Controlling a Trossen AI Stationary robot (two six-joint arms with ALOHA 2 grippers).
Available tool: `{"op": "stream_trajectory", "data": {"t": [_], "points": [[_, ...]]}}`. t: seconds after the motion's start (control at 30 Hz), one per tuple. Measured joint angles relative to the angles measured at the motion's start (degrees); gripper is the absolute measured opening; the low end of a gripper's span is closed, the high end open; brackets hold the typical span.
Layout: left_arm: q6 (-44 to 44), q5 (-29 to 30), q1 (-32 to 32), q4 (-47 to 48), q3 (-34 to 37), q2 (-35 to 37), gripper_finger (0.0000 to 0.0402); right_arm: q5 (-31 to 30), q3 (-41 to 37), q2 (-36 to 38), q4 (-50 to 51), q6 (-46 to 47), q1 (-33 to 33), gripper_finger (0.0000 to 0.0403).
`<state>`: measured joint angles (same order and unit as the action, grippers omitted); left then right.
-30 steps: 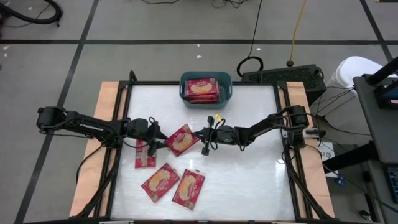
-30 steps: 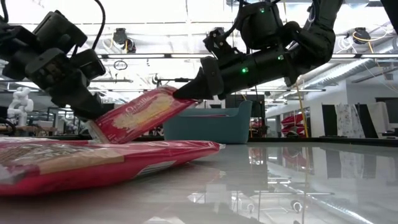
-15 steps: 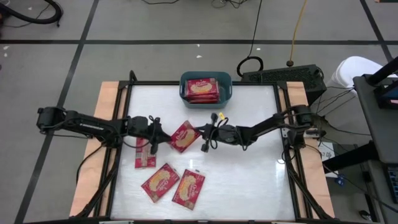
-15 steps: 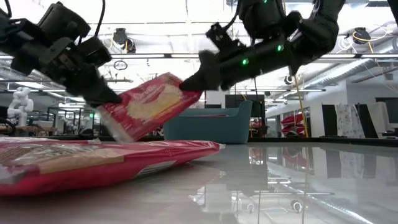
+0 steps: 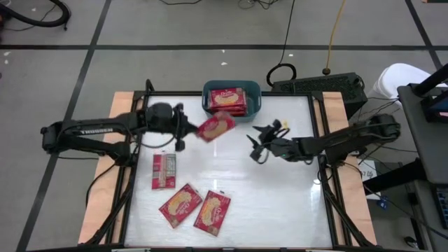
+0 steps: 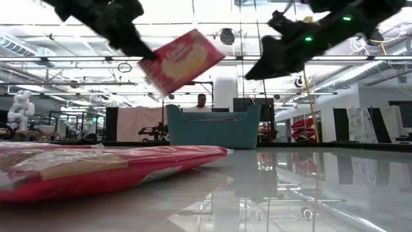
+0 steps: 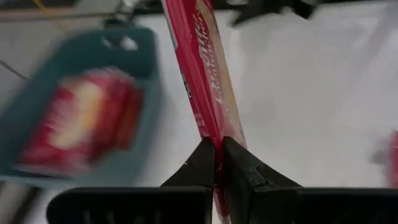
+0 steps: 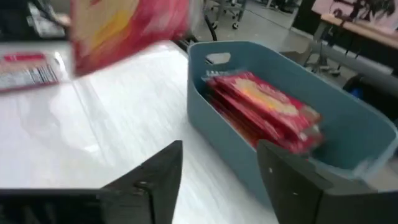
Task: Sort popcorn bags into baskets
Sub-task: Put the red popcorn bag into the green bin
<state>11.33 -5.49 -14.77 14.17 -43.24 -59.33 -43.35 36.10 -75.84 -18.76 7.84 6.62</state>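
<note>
Popcorn bag (image 5: pixel 215 127): flat glossy red | left end effector (image 5: pixel 183 130) clenched on it | right end effector (image 5: pixel 256 145) released

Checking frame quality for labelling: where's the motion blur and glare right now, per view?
Left wrist view: the teal-blue plastic basket and the packets inside smear with motion blur, while the held flat red popcorn bag stays fairly crisp. Right wrist view: that bag blurs. Low view: both arms blur; the glossy white table mirrors the ceiling lights. High view: sharp, with soft glare on the table.
</note>
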Motion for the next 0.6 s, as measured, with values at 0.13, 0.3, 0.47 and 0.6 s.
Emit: {"op": "stream_trajectory", "data": {"t": [0.13, 0.3, 0.47, 0.6], "points": [[5.9, 0.6, -4.3, 6.1, -9.2, -3.5, 0.0014, 2.3, -9.0, 5.5, -6.2, 6.0, 1.5, 0.0218], [14.0, 0.7, -9.2, 12.7, -21.1, -11.6, 0.0015, 9.0, -18.8, 7.1, -22.6, 7.2, 4.0, 0.0214], [23.3, 0.8, -12.9, 17.6, -32.5, -21.6, 0.0015, 9.2, -21.1, 6.6, -25.6, 8.2, 7.1, 0.0207], [32.7, 0.7, -14.7, 17.6, -39.7, -29.7, 0.0015, 9.1, -21.1, 6.6, -25.4, 8.1, 8.4, 0.0206]]}}
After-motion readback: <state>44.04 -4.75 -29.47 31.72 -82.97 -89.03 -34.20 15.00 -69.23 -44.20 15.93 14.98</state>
